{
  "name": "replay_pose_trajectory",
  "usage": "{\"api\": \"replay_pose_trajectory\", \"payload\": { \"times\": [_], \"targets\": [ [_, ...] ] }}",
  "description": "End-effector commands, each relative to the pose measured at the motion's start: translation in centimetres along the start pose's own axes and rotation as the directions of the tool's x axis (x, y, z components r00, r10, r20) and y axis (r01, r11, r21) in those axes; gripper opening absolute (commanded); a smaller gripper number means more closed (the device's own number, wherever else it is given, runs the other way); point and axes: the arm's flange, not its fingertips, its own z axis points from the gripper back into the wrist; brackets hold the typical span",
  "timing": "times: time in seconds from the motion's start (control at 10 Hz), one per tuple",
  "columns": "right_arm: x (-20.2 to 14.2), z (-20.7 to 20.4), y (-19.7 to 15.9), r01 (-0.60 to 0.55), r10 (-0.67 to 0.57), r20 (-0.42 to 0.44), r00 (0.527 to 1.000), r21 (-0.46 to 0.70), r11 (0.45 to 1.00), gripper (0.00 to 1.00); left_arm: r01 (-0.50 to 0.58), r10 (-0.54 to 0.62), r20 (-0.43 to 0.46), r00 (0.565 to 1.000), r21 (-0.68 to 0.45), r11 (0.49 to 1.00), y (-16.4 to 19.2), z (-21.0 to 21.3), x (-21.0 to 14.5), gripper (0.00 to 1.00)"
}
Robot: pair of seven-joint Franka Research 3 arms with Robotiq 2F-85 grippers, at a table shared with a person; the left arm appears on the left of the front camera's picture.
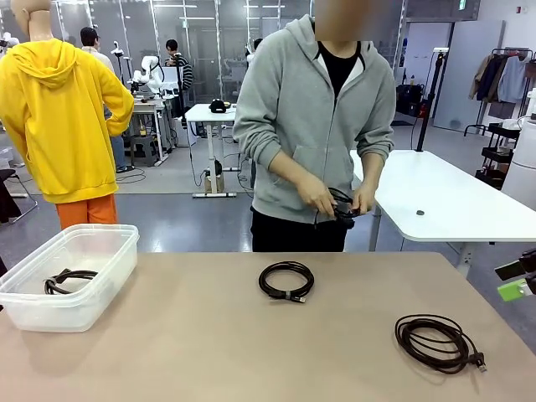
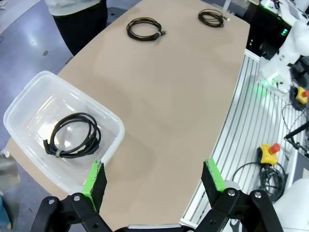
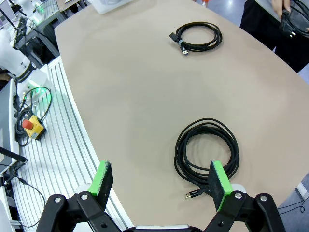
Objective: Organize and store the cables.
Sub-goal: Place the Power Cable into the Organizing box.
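- Right gripper is wide open, holding nothing; one cable lies just under it by the desk's right edge.
- Left gripper, open and empty, is farther off.

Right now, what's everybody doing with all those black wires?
A person at the far side of the table holds a black cable in both hands. One coiled cable already lies in the clear bin. A middle coil and a right coil lie on the table. The left gripper and right gripper have their jaws open, holding nothing.
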Motion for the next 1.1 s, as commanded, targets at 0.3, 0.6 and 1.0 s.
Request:
{"api": "replay_pose_trajectory", "payload": {
  "times": [0.3,0.6,1.0],
  "targets": [
    [0.2,0.1,-0.1,-0.002,0.002,0.011,1.000,0.007,1.000,1.00,0.003,-0.003,0.014,1.000,-0.014,1.000,-0.1,0.1,-0.2,1.00],
    [0.2,0.1,-0.1,-0.002,0.002,0.011,1.000,0.007,1.000,1.00,0.003,-0.003,0.014,1.000,-0.014,1.000,-0.1,0.1,-0.2,1.00],
    [2.9,0.2,1.3,-0.025,0.023,-0.058,0.998,-0.026,0.999,1.00,0.003,-0.003,0.014,1.000,-0.014,1.000,-0.1,0.1,-0.2,1.00]
  ]
}}
